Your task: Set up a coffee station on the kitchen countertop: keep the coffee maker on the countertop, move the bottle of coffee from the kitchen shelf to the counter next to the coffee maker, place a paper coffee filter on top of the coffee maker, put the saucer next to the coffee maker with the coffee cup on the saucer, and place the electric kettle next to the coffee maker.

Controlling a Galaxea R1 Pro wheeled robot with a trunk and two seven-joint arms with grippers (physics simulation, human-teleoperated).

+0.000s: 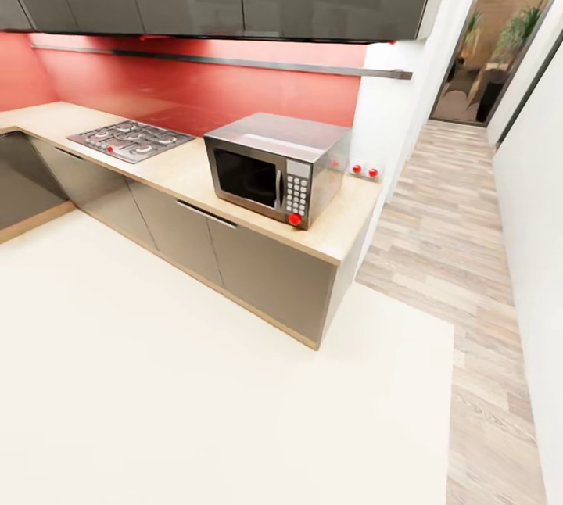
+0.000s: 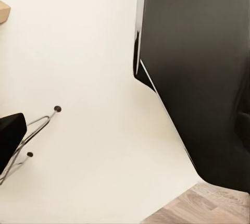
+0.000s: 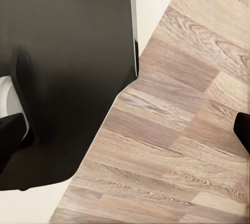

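Head view: one desk (image 1: 188, 169) runs along the red wall, carrying one microwave (image 1: 274, 165) and one hob (image 1: 129, 139); one thin rail shelf (image 1: 234, 63) hangs above. None of the coffee things are on this stretch, so searching here risks wasted travel, and the desk corner sits close enough to clip when turning.

Left wrist view: cream floor (image 2: 78, 78) and the robot's dark body; I cannot tell the left claw's state.

Right wrist view: wood floor (image 3: 182, 104); the right claw's state cannot be told either.
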